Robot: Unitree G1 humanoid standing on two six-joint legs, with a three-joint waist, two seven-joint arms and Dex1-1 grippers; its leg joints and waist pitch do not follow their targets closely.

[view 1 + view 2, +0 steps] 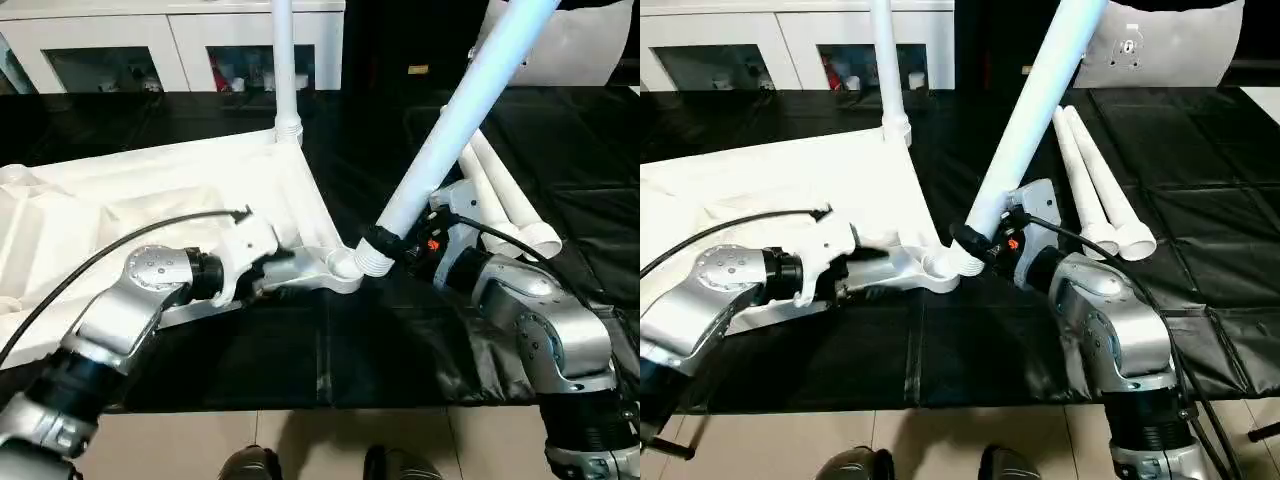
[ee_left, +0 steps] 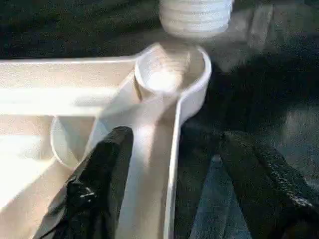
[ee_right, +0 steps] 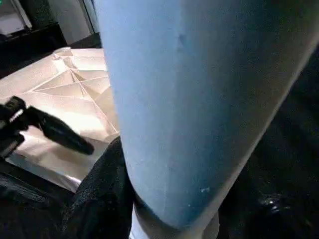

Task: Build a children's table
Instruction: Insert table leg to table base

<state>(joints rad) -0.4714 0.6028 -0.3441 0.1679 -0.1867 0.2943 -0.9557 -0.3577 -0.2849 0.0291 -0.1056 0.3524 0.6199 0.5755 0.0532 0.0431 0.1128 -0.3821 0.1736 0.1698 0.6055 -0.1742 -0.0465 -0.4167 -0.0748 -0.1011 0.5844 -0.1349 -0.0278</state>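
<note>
My right claw (image 1: 975, 243) gripped a tilted leg (image 1: 460, 125), threaded end just above the tabletop's (image 1: 150, 190) corner socket (image 2: 169, 74). Left claw (image 2: 169, 184) open, straddling the rim.

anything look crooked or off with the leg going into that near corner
Yes: the long white tube leg held in the right gripper leans steeply, its ribbed end beside the white plastic tabletop's round near corner socket, not in it. The far leg stands upright.
</note>
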